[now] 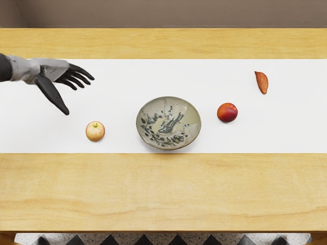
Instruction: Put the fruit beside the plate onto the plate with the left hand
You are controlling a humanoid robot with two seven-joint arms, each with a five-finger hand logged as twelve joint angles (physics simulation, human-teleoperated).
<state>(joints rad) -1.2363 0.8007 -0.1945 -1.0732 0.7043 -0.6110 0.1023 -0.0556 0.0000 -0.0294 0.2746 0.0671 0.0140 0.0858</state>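
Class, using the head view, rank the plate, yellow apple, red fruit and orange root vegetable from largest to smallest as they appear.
1. plate
2. red fruit and yellow apple: too alike to rank
3. orange root vegetable, noticeably slimmer

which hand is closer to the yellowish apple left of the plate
Left. The left hand sits up-left of the apple, fingers spread, not touching. The right hand is out of view.

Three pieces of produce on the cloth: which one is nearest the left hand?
The yellowish apple, left of the plate, closest to the open left hand. The red fruit and orange sweet potato lie on the plate's other side.
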